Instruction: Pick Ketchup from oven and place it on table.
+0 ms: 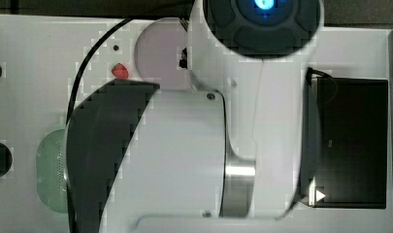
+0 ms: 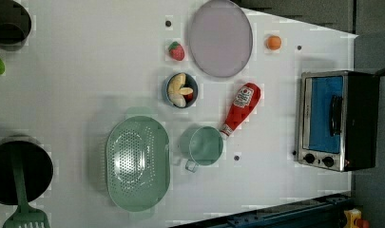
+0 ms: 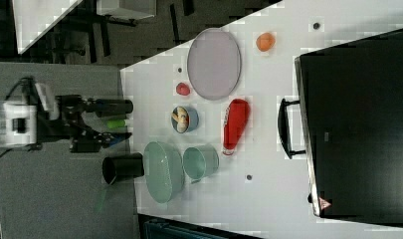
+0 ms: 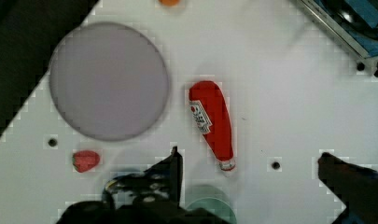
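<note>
Ketchup (image 2: 241,108) already lies on its side on the table (image 2: 85,85), between the purple plate (image 2: 220,38) at the left view's top middle and the shut oven (image 2: 336,121) on the left view's right. Gripper (image 4: 249,163) hovers well above, fingers apart and empty; I'd judge only a clean retreat remains.

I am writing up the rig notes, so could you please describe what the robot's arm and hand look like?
In the top view, the arm has glossy white shells with dark grey sections, a silver metal ring at one joint, a black cable, and a dark round cap with a glowing blue light. In the wrist view, the hand has black fingers.
</note>
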{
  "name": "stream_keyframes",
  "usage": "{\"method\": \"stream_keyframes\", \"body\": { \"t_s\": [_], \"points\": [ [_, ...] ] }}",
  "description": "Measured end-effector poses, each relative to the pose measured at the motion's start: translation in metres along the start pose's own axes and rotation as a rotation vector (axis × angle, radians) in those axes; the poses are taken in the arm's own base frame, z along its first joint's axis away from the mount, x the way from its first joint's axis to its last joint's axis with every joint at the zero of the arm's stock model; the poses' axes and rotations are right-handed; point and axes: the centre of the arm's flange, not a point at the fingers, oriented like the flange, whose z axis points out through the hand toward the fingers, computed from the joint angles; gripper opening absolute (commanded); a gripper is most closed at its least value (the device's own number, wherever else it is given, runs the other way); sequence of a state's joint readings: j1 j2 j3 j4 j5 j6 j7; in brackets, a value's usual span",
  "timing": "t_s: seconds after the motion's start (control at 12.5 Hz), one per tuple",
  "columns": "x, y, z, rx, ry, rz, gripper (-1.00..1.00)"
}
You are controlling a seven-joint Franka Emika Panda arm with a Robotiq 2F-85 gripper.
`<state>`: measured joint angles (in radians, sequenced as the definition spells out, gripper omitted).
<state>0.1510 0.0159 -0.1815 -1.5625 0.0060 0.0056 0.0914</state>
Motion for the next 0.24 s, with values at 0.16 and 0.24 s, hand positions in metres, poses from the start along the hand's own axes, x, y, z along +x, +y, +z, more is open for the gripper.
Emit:
{"method": "stream_keyframes", "body": {
  "t_s": [0.16, 0.24],
  "points": [
    [0.0059, 0.0151, -0.0061, -0.023, 0.022, 0.023, 1.0],
    [0.0041, 0.0119, -0.0072, 0.001, 0.014, 0.02, 1.0]
  ]
}}
